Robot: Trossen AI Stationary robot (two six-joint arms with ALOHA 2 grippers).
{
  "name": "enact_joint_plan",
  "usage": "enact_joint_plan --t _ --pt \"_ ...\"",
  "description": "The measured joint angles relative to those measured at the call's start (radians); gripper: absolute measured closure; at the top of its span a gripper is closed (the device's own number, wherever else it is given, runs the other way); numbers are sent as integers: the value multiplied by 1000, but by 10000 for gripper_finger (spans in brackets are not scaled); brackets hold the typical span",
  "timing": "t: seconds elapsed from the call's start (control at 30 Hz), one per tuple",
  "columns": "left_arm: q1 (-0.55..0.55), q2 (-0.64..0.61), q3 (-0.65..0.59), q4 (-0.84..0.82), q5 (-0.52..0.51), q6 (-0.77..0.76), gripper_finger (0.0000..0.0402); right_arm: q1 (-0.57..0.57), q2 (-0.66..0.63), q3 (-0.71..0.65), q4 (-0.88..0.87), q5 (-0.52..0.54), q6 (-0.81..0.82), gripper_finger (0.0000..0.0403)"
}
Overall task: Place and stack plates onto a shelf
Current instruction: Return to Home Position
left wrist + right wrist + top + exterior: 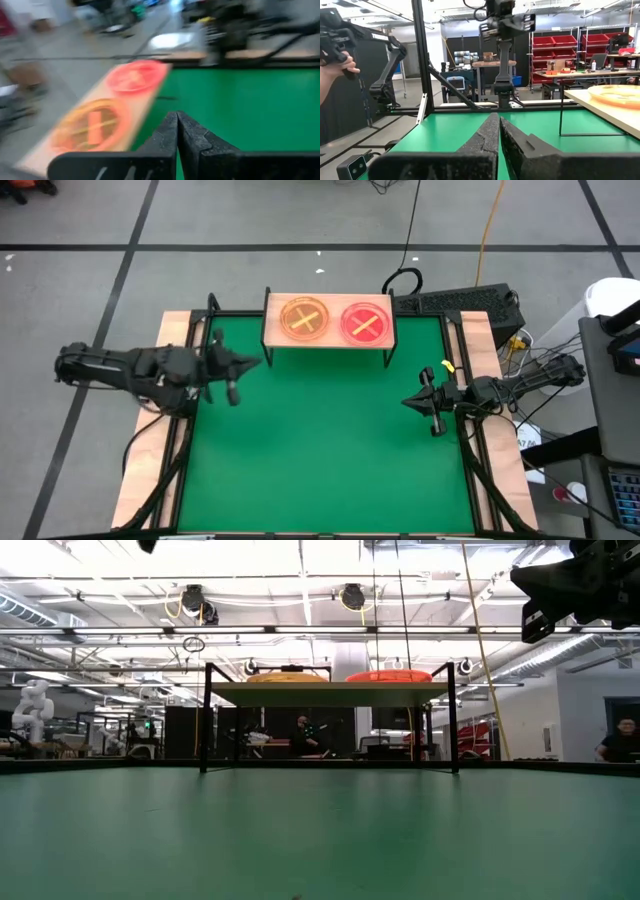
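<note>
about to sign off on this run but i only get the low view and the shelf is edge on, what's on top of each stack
Observer: From above, the shelf carries two stacks side by side. An amber plate tops the one on the left arm's side, and a pink-red plate tops the other.
Operator: either gripper holding anything
Observer: No. In the wrist views, the left gripper and the right gripper each have their fingers pressed together with nothing between them.
Operator: where are they
Observer: In the high view, each is over its own side of the green mat, and both are apart from the shelf. The left one is nearer the shelf's front corner.
</note>
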Motion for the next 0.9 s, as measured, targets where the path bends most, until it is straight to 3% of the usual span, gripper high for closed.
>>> enact_joint_plan --t 0.13,0.37,0.53,0.7,0.9 --pt "-93 -153 -128 77 88 -28 391 0 0 0 0 0 0 403" --pt "-220 -361 -372 409 89 93 389 0 0 0 0 0 0 403" --pt "-256 -426 -493 520 89 151 388 0 0 0 0 0 0 403" --pt "-265 -458 -600 526 85 134 387 0 0 0 0 0 0 403" --pt "-266 -482 -727 703 80 131 387 0 0 0 4 0 -28 403"
